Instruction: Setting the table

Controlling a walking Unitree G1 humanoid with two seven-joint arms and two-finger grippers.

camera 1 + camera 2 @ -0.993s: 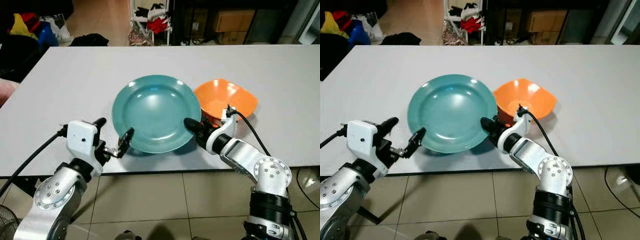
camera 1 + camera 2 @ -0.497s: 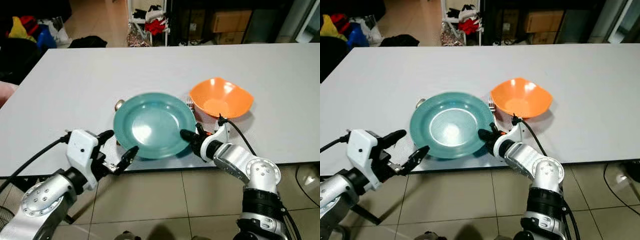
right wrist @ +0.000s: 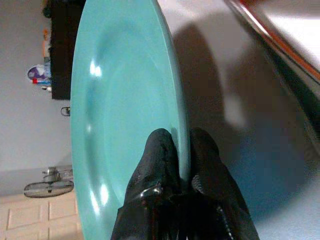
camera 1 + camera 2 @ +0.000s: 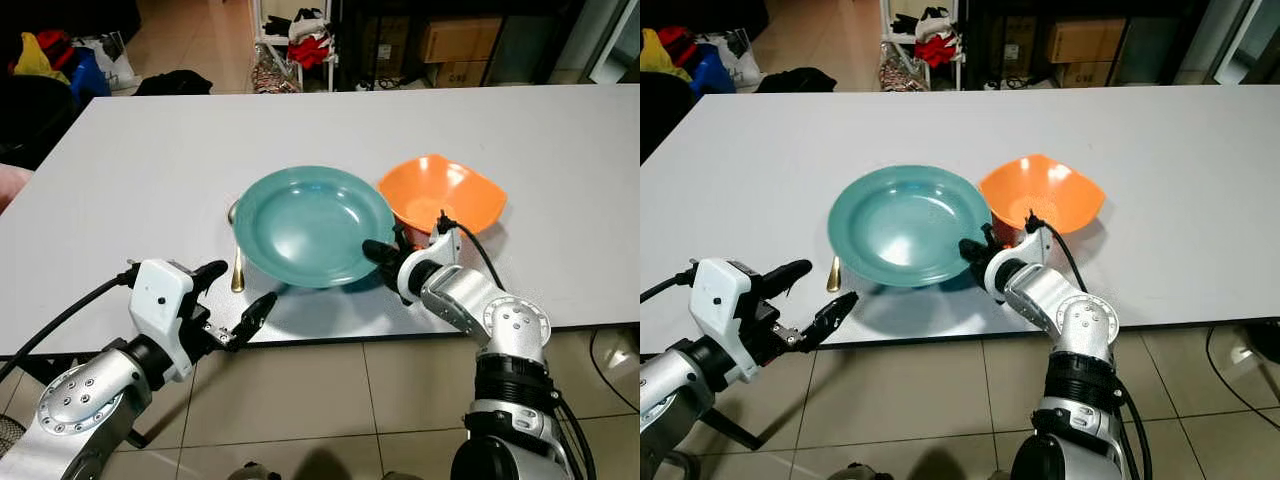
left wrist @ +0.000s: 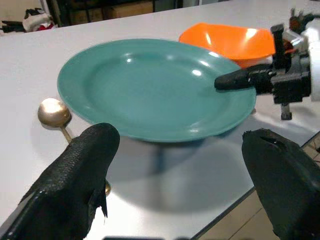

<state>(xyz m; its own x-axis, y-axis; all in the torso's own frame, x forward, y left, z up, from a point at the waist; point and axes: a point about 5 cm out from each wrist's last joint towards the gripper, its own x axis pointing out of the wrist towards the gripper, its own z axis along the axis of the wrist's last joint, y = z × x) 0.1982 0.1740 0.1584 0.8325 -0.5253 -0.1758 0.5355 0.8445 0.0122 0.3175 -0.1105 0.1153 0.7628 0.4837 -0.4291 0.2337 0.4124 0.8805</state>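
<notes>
1. Black-fingered and spread wide, the left gripper (image 4: 232, 305) is seen at the lower left of the left eye view, off the near table edge and touching nothing.
2. Just right of centre, the right gripper (image 4: 378, 255) is pressed onto the near right rim of the teal plate (image 4: 312, 226); in the right wrist view the rim is pinched between its two fingertips (image 3: 162, 150).
3. The plate is held lifted at mid-frame, with its shadow cast on the white table (image 4: 120, 170) below it.
4. A gold spoon (image 4: 238, 268) lies at the plate's left edge, its bowl partly hidden beneath the rim.
5. An orange bowl (image 4: 445, 195) rests just beyond the right gripper, near the plate's right side.
6. The plate is judged stiff, smooth and likely slippery, perhaps breakable; the rim is the only practical hold, and a one-sided pinch may let it tilt.
</notes>
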